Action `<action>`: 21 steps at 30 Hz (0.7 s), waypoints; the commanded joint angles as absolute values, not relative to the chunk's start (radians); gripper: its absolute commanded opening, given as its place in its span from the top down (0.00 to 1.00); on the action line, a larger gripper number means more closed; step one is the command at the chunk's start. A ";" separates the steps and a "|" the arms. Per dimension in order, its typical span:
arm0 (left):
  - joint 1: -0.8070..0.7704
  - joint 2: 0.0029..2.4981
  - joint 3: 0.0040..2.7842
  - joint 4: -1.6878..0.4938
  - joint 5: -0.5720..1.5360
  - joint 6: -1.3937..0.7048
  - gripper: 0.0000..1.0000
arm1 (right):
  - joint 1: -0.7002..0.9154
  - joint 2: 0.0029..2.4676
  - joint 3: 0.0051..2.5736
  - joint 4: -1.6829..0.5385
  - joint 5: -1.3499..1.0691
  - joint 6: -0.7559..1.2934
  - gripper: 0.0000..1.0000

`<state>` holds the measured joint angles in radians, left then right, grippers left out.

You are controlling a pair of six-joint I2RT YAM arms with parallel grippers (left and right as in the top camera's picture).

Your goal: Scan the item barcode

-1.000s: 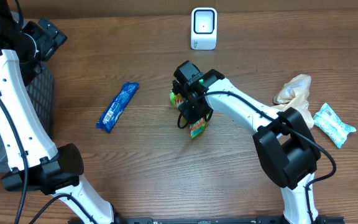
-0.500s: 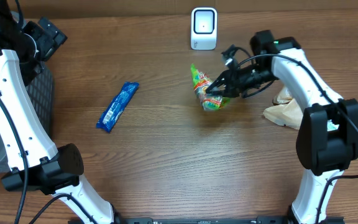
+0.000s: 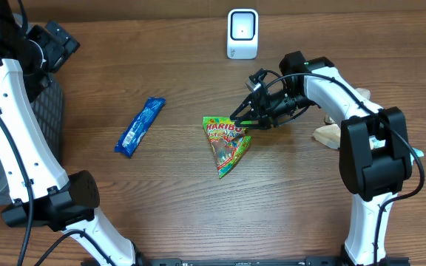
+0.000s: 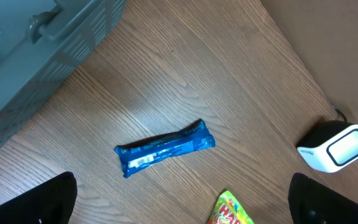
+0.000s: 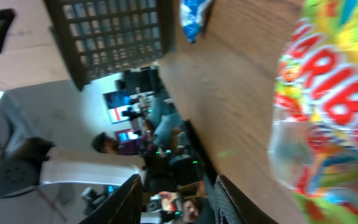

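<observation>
A green and yellow Haribo bag lies flat on the wooden table, label side up; its corner also shows at the lower edge of the left wrist view and it fills the right of the right wrist view. My right gripper hovers just off the bag's upper right corner, with its fingers apart and nothing between them. The white barcode scanner stands at the back of the table. My left gripper is held high at the far left, wide open and empty.
A blue snack bar lies left of the bag. A dark mesh crate stands at the left edge. A tan packet lies behind the right arm.
The right gripper carried the bag up toward the scanner, then came back down; now the bag lies on the table and the gripper has opened and let go of it.
</observation>
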<state>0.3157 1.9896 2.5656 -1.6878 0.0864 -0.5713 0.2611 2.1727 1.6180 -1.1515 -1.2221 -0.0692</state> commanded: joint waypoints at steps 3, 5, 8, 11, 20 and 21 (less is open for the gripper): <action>0.312 1.962 2.576 -1.689 0.089 -0.580 0.00 | 0.271 2.144 1.671 -1.158 -0.946 -0.028 0.61; 0.312 1.962 2.576 -1.689 0.089 -0.580 0.00 | 0.311 2.108 1.705 -1.157 -0.836 -0.028 0.61; 0.312 1.962 2.576 -1.689 0.089 -0.580 0.00 | 0.427 2.060 1.765 -1.156 -0.582 -0.028 0.61; 0.312 1.962 2.576 -1.689 0.089 -0.580 0.00 | 0.559 2.048 1.782 -1.147 -0.358 -0.029 0.60; 0.312 1.962 2.576 -1.689 0.089 -0.580 0.00 | 0.865 2.067 1.779 -1.145 0.102 -0.029 0.55; 0.312 1.962 2.576 -1.689 0.089 -0.580 0.00 | 0.880 2.074 1.779 -1.145 0.123 -0.029 0.55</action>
<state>0.3157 1.9896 2.5656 -1.6875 0.0864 -0.5713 0.8402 2.0747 1.7676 -1.1454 -0.0914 -0.0292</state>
